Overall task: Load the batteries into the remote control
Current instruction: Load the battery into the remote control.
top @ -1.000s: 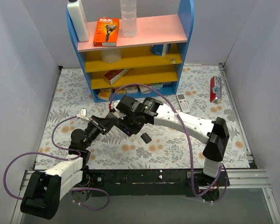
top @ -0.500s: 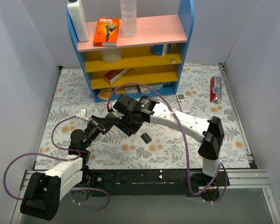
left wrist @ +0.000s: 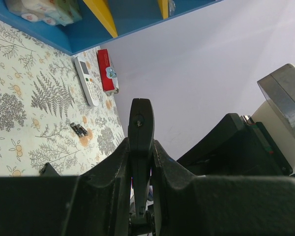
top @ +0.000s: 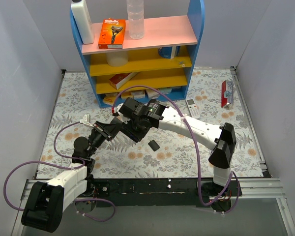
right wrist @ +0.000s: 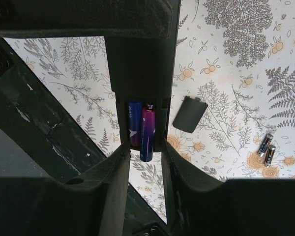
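Observation:
My left gripper (top: 119,129) (left wrist: 140,143) is shut on a black remote (left wrist: 140,123) and holds it above the table, edge-on in the left wrist view. In the right wrist view its open battery bay holds a blue battery (right wrist: 134,123) lying flat and a purple battery (right wrist: 147,132) whose near end sticks out past the bay. My right gripper (top: 132,119) (right wrist: 146,151) sits right over the bay, jaws slightly apart on either side of the purple battery's end without touching it. Two loose batteries (right wrist: 266,150) (left wrist: 78,129) lie on the floral mat.
The black battery cover (top: 154,145) (right wrist: 190,114) lies on the mat. A white remote (top: 192,107) (left wrist: 86,81) and a red pack (top: 227,92) lie at the back right. A blue shelf unit (top: 137,54) stands behind the grippers.
My right arm has shifted slightly left, its elbow swinging in, its gripper staying over the held remote. The left arm has barely moved.

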You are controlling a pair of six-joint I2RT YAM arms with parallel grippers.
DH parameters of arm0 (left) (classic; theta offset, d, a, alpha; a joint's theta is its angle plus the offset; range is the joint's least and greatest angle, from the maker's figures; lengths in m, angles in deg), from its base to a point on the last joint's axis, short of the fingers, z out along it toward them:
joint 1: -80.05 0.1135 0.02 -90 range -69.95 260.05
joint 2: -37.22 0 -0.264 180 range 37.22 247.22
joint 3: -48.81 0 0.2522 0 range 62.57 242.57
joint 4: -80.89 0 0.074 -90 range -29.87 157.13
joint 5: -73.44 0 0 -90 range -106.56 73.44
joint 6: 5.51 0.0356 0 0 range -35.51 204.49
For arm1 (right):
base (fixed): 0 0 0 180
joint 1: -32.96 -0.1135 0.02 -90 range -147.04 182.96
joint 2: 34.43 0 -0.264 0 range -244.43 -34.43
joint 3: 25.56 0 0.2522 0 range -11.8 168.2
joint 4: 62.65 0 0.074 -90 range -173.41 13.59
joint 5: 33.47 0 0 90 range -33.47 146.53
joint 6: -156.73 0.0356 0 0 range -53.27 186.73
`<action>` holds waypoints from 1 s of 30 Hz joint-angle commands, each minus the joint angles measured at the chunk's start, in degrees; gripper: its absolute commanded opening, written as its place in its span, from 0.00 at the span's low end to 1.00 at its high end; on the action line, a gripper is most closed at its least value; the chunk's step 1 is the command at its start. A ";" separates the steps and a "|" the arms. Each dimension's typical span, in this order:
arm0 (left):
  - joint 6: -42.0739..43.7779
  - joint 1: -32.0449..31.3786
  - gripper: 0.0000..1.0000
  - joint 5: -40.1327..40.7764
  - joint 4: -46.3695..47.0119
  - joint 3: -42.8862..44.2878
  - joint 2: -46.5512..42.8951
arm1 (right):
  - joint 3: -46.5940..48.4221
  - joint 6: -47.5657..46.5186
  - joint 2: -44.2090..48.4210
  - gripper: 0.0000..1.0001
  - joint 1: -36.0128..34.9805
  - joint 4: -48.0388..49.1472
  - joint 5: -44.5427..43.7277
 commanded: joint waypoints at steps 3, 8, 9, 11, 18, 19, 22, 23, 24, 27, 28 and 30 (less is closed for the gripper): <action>-10.43 -0.35 0.00 -0.34 2.42 -11.95 -1.08 | 2.88 -0.92 1.22 0.41 -0.34 0.70 -0.65; -11.40 -0.35 0.00 -0.25 0.93 -11.86 -0.99 | 4.55 -2.33 2.63 0.52 -0.42 1.49 -0.21; -11.40 -0.35 0.00 -0.43 0.67 -11.78 -0.99 | 4.38 -2.59 3.50 0.57 -0.42 2.28 -0.21; -11.49 -0.35 0.00 -0.69 -0.04 -11.51 -0.99 | 3.77 -3.56 4.74 0.60 -0.42 3.51 -0.39; -11.49 -0.35 0.00 -2.01 -3.54 -10.11 -2.13 | -9.99 -11.37 15.19 0.61 -0.34 13.51 0.49; -11.23 -0.35 0.00 -2.36 -5.56 -9.41 -2.39 | -11.69 -12.60 16.42 0.60 -0.25 14.23 0.49; -10.70 -0.35 0.00 -2.97 -6.80 -8.88 -3.36 | -21.08 -19.45 21.87 0.54 0.10 19.74 2.50; -10.70 -0.35 0.00 -3.06 -7.07 -8.70 -3.62 | -23.55 -21.47 25.01 0.54 0.28 21.43 6.43; -10.61 -0.35 0.00 -3.15 -7.42 -8.53 -3.89 | -25.83 -26.19 26.61 0.54 0.37 22.92 8.82; -10.26 -0.43 0.00 -3.42 -9.35 -7.74 -5.29 | -36.82 -33.24 33.03 0.52 0.28 31.79 15.33; -10.17 -0.43 0.00 -3.42 -10.05 -7.73 -5.91 | -39.63 -34.05 33.91 0.51 0.37 33.21 16.21; -10.17 -0.43 0.00 -3.42 -10.76 -7.47 -6.44 | -41.58 -35.37 35.41 0.48 0.37 36.02 16.14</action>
